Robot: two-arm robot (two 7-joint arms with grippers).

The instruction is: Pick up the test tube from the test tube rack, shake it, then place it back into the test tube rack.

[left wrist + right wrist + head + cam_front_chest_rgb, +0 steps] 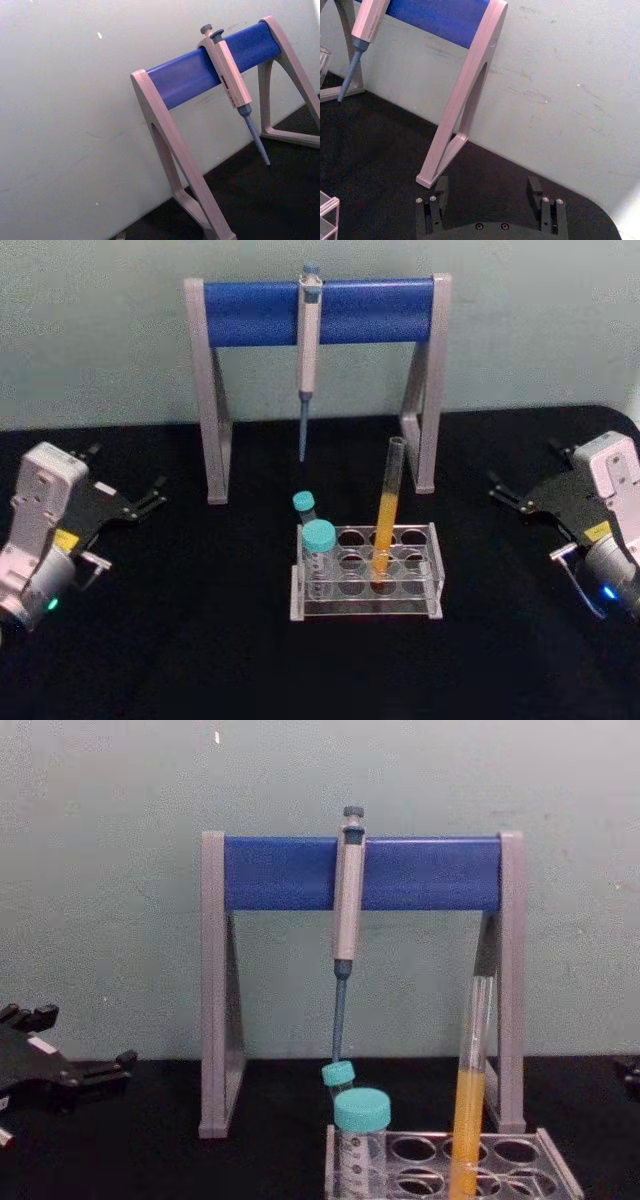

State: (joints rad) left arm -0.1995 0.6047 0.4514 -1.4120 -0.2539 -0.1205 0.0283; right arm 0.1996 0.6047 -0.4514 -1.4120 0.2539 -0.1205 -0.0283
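Since it is thin, capless glass half full of orange-yellow liquid, the test tube (388, 502) probably handles light, stiff, slippery and breakable. It stands upright in the third column from the left of the test tube rack (366, 610). Best hold: the bare upper length, above the teal-capped vials (318, 536). Left tool (128, 470) and right tool (525, 463) hover at opposite worktop (200, 640) edges, jaws spread, empty.

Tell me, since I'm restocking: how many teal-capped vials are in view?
2. One teal-capped vial stands in the left column of the test tube rack, near the front; the second vial tilts just behind it, at the rear left corner. None appears hidden.
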